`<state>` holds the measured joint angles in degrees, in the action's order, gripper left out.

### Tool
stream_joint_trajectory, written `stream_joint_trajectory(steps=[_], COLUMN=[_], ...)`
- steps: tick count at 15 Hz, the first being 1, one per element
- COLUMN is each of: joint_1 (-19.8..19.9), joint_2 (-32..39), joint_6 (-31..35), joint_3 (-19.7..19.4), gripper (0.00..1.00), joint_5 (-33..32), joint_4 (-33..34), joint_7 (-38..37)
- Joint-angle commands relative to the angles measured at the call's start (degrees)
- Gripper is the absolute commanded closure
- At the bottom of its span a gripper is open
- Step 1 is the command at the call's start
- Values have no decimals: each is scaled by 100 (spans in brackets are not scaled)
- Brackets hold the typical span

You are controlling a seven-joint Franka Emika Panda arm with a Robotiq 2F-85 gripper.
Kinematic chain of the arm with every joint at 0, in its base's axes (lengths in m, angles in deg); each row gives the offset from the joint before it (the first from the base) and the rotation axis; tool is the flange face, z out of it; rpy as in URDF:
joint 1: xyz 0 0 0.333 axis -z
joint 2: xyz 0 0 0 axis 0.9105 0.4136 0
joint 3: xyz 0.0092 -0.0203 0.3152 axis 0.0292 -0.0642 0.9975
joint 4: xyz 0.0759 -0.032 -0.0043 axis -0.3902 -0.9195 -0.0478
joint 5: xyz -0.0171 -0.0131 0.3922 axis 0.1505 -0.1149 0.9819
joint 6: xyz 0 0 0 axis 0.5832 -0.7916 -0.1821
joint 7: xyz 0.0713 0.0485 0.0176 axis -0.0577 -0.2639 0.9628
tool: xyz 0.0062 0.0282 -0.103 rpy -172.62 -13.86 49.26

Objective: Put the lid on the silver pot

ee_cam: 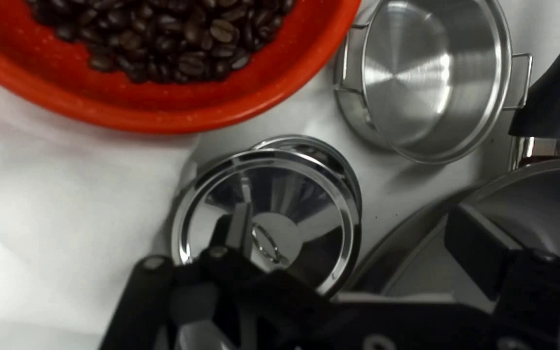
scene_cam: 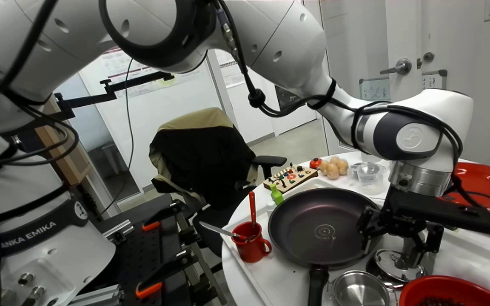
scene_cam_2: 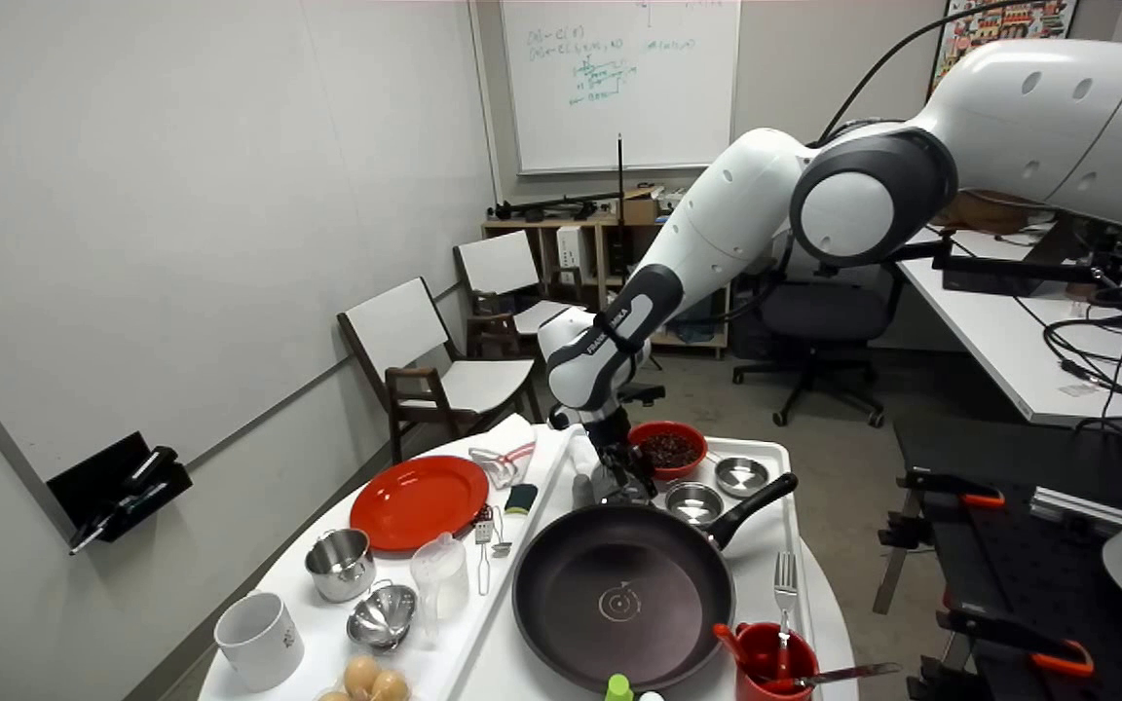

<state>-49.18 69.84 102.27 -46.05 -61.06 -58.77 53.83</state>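
Note:
The silver pot (ee_cam: 426, 82), lidless with wire handles, stands beside the frying pan's handle; an exterior view shows the pot (scene_cam: 360, 290) low in the picture. Near it lies the round shiny lid (ee_cam: 304, 204), with a small ring (ee_cam: 266, 245) at its centre. Another shiny round rim (ee_cam: 309, 146) shows under the lid, offset; what it belongs to I cannot tell. My gripper (ee_cam: 358, 238) is open over this spot, nothing held. One finger (ee_cam: 238, 226) covers part of the lid left of the ring, while the opposite finger (ee_cam: 479, 248) is over the pan.
Crowding the lid are the black frying pan (scene_cam: 321, 229), the red bowl (ee_cam: 280, 95) of dark beans and a white cloth (ee_cam: 56, 194). Another small steel pot (scene_cam_2: 742, 477) stands past the silver pot. A red cup (scene_cam: 251, 250) holds cutlery; a red plate (scene_cam_2: 420, 501) lies farther off.

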Motion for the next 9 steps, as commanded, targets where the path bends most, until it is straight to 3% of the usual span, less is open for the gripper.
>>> stream_joint_trajectory(steps=[1,9], joint_1=[-75,11], joint_2=[-182,20], joint_6=[75,-91], joint_3=[-97,36], gripper=[0,0], joint_5=[-88,-307], joint_4=[-300,102], joint_7=[-61,117])
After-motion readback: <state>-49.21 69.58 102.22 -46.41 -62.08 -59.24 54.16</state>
